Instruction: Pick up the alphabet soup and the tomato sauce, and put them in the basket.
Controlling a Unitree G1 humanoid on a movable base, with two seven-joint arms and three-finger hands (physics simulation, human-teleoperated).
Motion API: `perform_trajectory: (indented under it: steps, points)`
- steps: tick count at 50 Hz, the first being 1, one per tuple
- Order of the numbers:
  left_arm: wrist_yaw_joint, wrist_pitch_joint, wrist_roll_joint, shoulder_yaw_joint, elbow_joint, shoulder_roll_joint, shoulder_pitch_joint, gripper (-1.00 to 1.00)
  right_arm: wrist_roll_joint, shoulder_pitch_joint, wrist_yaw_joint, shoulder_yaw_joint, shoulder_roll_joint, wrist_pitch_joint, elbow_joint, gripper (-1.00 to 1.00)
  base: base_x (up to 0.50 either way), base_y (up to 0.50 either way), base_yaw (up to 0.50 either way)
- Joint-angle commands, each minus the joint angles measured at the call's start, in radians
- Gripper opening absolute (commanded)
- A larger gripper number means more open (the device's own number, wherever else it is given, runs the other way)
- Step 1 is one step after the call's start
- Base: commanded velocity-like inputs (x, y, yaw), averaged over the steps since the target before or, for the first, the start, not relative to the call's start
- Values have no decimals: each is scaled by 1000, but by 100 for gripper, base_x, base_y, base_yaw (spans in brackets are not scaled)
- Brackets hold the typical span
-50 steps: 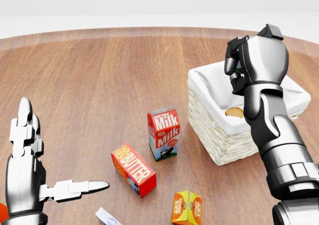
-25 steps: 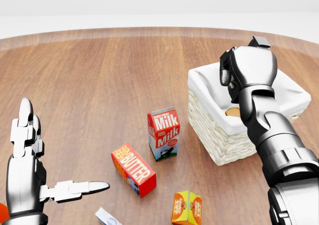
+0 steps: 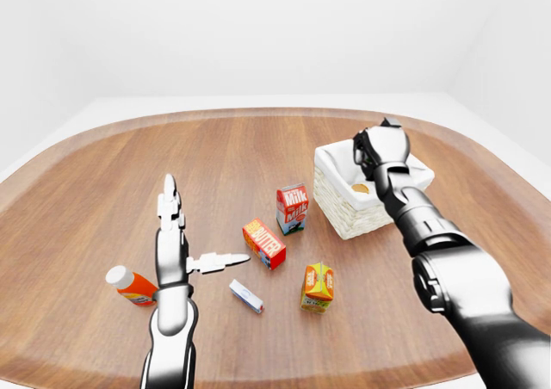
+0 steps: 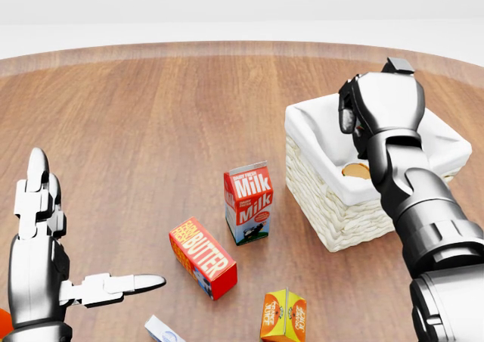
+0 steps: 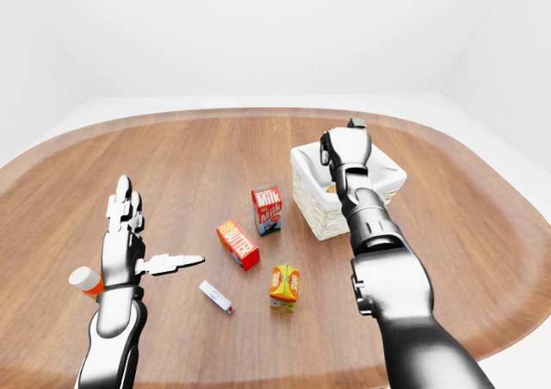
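Your right hand [image 4: 382,107] hovers over the basket [image 4: 333,206], fingers curled; grasp cannot be told. One can [image 4: 355,171] lies inside, directly beneath. Left hand [image 4: 45,259] splayed, empty, far left.

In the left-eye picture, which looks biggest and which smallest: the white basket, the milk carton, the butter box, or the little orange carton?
1. Basket, clearly the largest.
2. Milk carton, butter box and orange carton look too alike to rank; the orange carton also sits nearer the camera, which enlarges it.
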Motion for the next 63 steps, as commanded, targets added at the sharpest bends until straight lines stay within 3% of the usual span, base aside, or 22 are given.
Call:
perform_trajectory:
  steps: [1,18,19,20,22,23,63]
  points:
    - [2,0,-4,3,-4,0,-3,100,17,5,0,1,-6,0,11,-100,0,0,0]
    - [3,0,-2,2,4,1,-1,100,19,16,0,-5,-11,0,17,-94,0,0,0]
    - [2,0,-1,2,2,0,-1,100,18,16,0,-4,-11,0,15,-76,0,0,0]
    - [2,0,-1,2,1,0,0,100,20,16,0,-6,-12,0,14,-16,0,0,0]
    - [2,0,-1,1,0,0,-1,100,20,17,0,-4,-11,0,14,84,0,0,0]
    - [2,0,-1,1,0,0,-1,100,21,17,0,-5,-11,0,14,100,0,0,0]
    - [1,0,-1,0,-3,0,0,100,40,-44,0,-16,-38,0,-12,100,0,0,0]
